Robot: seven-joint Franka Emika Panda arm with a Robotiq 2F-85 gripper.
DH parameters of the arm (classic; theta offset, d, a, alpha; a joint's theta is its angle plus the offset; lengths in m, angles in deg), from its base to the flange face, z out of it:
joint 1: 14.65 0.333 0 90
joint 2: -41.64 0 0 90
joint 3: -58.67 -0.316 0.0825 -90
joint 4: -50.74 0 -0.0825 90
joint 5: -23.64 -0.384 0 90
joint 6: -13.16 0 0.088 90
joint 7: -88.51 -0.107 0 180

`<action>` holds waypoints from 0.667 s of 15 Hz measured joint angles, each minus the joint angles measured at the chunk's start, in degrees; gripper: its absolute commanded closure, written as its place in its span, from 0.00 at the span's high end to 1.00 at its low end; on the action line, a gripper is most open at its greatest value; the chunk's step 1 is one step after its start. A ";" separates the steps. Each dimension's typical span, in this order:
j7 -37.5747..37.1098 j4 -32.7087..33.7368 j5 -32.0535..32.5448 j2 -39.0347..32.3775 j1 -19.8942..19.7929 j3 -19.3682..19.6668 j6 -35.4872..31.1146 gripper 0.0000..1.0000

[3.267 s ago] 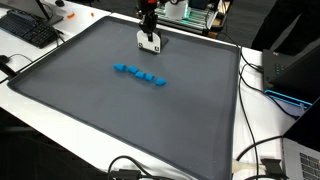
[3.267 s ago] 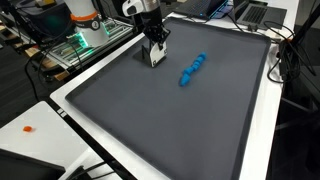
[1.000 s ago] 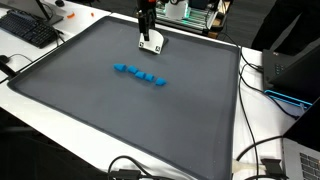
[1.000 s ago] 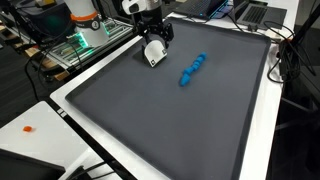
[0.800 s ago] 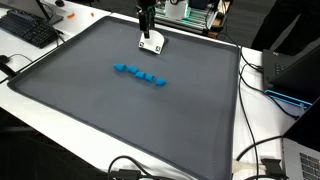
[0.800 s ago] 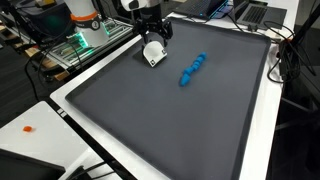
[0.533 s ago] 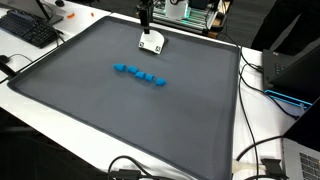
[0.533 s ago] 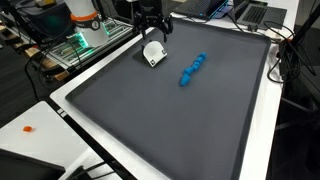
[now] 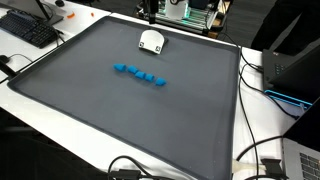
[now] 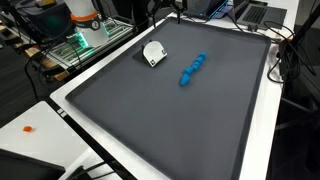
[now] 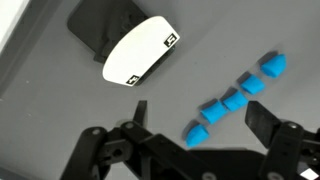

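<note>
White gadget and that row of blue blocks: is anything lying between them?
Nothing. Only bare grey mat separates the white gadget from the blue blocks, as an exterior view and the wrist view show.

Mat: dark grey, matt, fine texture. Rubber or cloth, can't tell which. 
Case: white shell, smooth semi-gloss plastic with small black printed marks, sitting on a matt black base. 
Blocks: blue, smooth, slight sheen, plastic or foam look. 
Gripper: black, matt, hard plastic or coated metal, can't tell which. 
Table: white, smooth, laminate look, low gloss.
</note>
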 measured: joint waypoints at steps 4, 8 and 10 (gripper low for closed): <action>11.26 4.68 -0.02 -1.44 1.05 -0.88 2.88 1.00; 22.15 8.69 -0.02 -4.33 1.67 -1.40 5.34 1.00; 26.09 10.33 0.00 -5.71 1.83 -1.48 6.38 1.00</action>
